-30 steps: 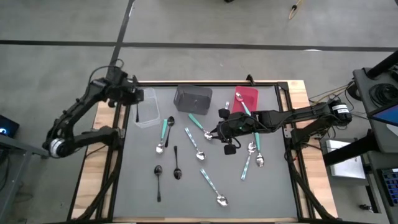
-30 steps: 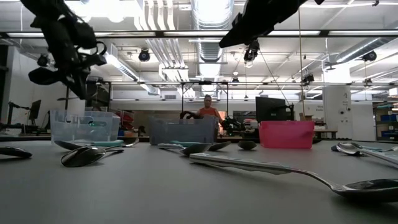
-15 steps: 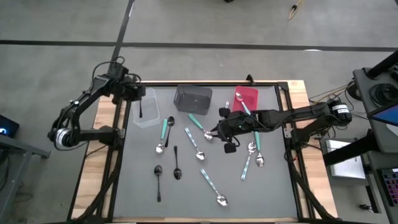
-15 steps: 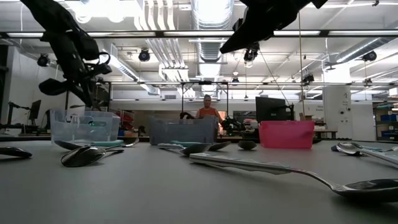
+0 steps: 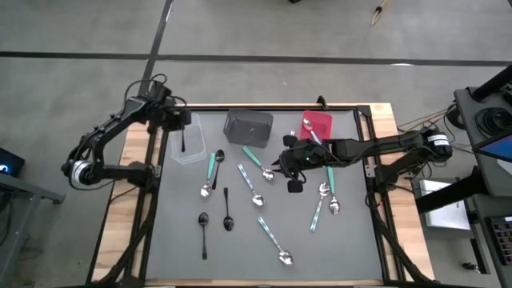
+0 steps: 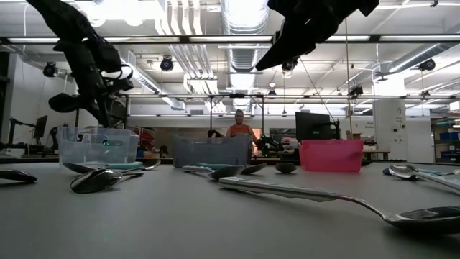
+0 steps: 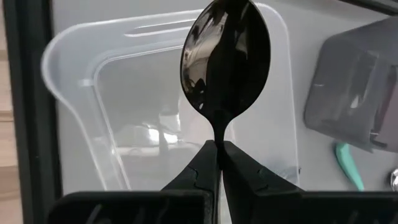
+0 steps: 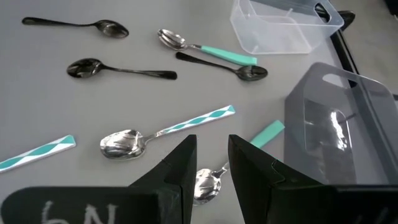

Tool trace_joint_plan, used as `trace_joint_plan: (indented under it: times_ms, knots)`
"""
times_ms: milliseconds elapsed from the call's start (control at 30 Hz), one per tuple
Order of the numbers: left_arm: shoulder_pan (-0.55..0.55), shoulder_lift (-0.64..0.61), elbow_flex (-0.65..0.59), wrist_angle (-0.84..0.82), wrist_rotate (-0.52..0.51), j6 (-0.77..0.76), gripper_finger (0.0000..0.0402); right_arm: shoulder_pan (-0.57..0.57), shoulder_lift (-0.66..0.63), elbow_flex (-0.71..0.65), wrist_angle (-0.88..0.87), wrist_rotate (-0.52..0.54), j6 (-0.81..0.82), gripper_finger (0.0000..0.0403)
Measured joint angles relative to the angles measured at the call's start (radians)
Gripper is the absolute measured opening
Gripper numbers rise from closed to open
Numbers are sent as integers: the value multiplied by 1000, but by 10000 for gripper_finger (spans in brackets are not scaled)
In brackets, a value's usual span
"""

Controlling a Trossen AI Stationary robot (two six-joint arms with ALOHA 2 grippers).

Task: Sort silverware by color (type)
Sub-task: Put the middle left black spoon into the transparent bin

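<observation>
The left gripper (image 7: 217, 163), fingers clamped on a black spoon (image 7: 225, 59), hangs over the clear bin (image 7: 112, 112). Release only once the bowl sits inside the rim. The right gripper (image 8: 211, 163) waits, fingers apart.

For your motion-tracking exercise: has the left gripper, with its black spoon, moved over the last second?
Yes. In the high view the left gripper has carried the black spoon slightly further over the clear bin.

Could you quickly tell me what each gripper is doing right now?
Left gripper: shut on a black spoon, above the clear bin.
Right gripper: open, holding nothing, above the table's spoons.
</observation>
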Motion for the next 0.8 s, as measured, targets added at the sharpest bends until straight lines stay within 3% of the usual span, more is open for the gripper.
trace_joint_plan:
  times_ms: [300,800]
  knots:
    - [-86,6,0,29,-54,-51,0,0,0,0,-1,0,-3,84]
    - [-107,40,0,30,-105,-50,0,1,0,0,-2,-1,-3,84]
